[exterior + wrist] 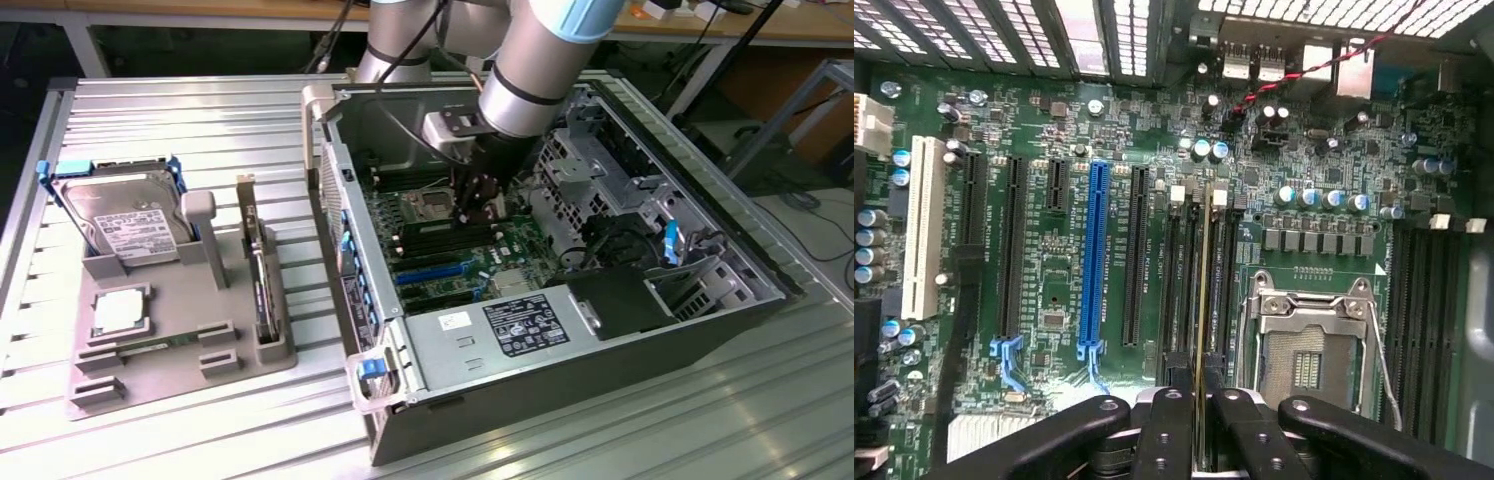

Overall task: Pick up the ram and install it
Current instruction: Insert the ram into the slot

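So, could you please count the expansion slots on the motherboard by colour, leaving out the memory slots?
White slot: 1
Blue slot: 1
Long black slots: 3
Short black slot: 1
Total: 6
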